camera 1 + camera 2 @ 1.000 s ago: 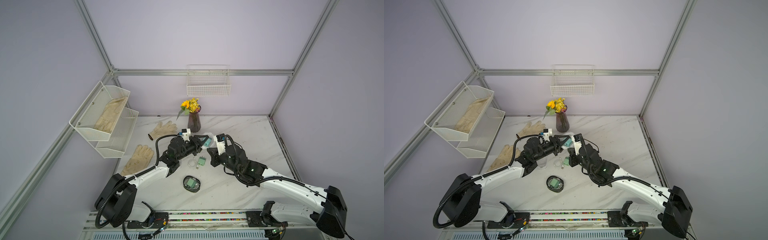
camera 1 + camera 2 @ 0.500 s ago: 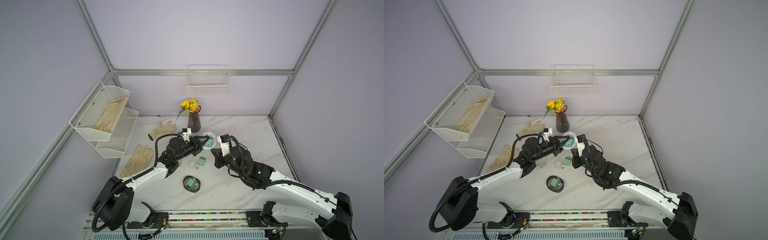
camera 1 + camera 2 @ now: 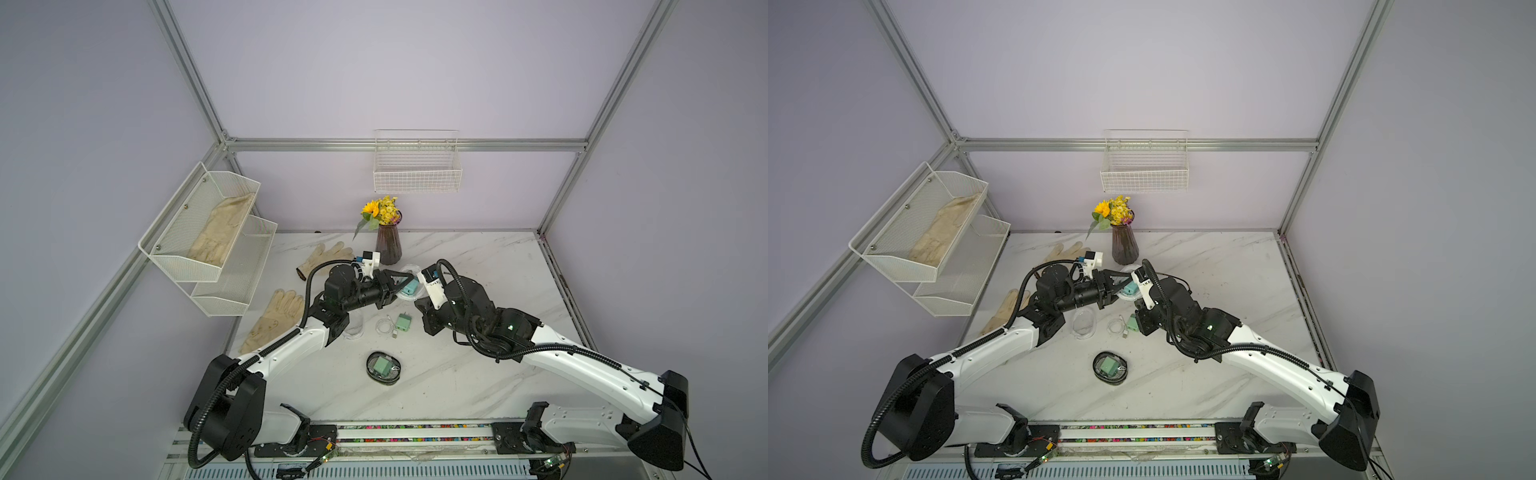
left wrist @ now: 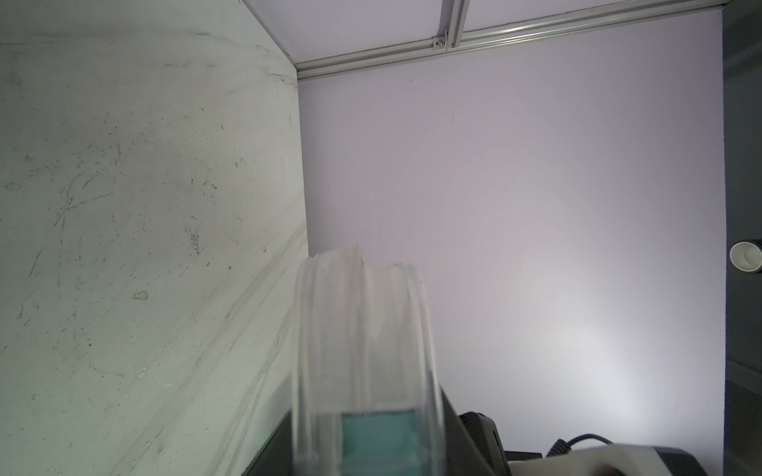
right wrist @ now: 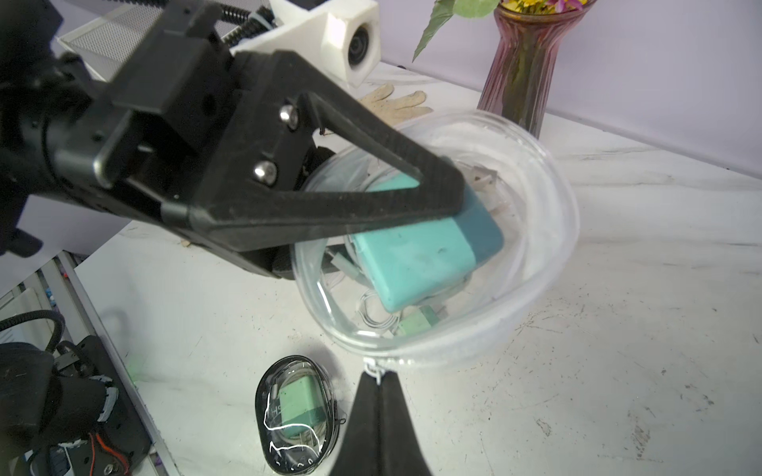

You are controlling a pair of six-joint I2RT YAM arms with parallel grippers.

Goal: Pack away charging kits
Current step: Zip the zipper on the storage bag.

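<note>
My left gripper is shut on a clear case, held above the table with a light blue charger and a white cable inside. In the left wrist view the case stands edge-on between the jaws of the left gripper. My right gripper is shut on the case's zipper pull. A black-rimmed case lies nearer the front with a mint-green charger in it. On the table lie a loose mint-green charger, a white cable and an empty clear case.
A vase of flowers stands just behind the grippers. Cream gloves lie at the left of the table. A two-tier mesh rack hangs on the left wall, a wire basket on the back wall.
The right wrist has shifted slightly beside the case, a little away and back again. The left jaws have narrowed a little on the case. The left arm stays about where it was.
</note>
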